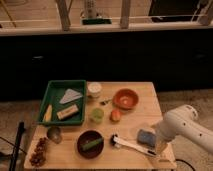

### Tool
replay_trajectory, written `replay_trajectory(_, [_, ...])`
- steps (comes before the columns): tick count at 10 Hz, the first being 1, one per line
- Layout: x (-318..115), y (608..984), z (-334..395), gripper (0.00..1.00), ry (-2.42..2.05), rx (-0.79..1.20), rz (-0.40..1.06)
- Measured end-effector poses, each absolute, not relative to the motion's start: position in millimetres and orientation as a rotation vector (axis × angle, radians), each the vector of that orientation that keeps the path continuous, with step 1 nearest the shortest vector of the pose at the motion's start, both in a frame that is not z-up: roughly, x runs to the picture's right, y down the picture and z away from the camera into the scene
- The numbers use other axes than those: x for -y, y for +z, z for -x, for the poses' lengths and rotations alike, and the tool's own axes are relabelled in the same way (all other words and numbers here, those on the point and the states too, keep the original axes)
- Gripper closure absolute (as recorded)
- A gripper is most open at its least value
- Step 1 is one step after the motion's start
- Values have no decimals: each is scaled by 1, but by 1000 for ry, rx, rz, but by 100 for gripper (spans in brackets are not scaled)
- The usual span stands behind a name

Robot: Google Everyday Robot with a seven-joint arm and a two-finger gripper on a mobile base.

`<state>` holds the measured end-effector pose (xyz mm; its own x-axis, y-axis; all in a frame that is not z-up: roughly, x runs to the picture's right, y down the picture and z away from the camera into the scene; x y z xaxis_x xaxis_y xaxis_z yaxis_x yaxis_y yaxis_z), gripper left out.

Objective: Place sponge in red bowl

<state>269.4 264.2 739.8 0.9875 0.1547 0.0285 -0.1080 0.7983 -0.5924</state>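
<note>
Lab-like room, railing [125, 20], worktable [142, 120], gripper [160, 146] at front-right

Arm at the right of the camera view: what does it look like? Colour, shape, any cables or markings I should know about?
The arm is white, with smooth, rounded, bulky shells and a thick curved joint. No cables show on it, just a few small dark dots. Its end effector, near the front right corner of the table just right of the sponge, looks pale cream.
</note>
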Motion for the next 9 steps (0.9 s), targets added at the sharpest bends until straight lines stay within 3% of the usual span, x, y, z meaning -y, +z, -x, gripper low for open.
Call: replay_trajectory(9, [-267,787,-237,20,246,36,671])
